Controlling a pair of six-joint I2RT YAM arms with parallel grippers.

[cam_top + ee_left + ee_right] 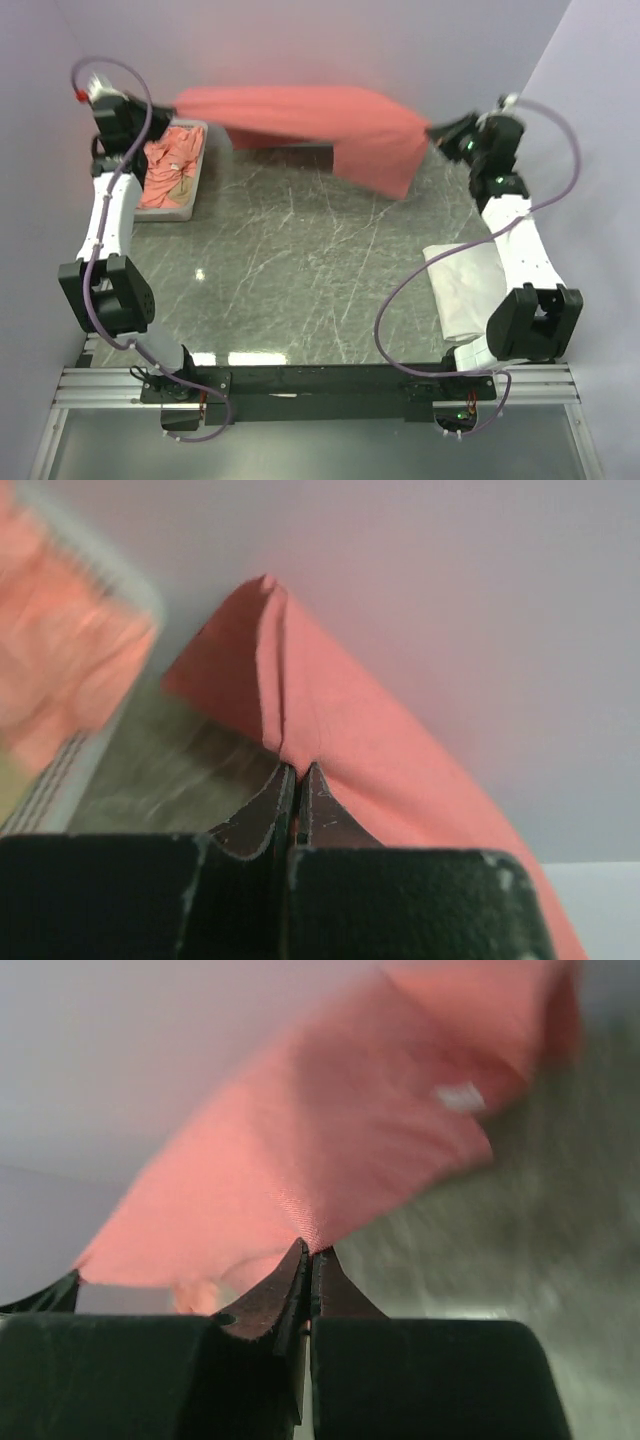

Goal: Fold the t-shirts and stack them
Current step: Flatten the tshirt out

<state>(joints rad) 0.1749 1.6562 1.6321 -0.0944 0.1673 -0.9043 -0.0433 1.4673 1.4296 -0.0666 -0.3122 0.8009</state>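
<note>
A coral-red t-shirt [320, 125] hangs stretched in the air across the back of the table, held at both ends. My left gripper [163, 112] is shut on its left corner; in the left wrist view the cloth [330, 720] rises from the closed fingertips [298, 770]. My right gripper [436, 133] is shut on its right corner; in the right wrist view the cloth [320, 1170] with a white neck label [460, 1097] spreads from the closed tips [308, 1252]. A white folded garment [462, 285] lies at the right, partly under the right arm.
A white tray [188, 205] at the back left holds more crumpled salmon-pink shirts [172, 165]. The table is dark grey marble [300, 270]. Lilac walls close the back and both sides. A metal rail [320, 385] runs along the near edge.
</note>
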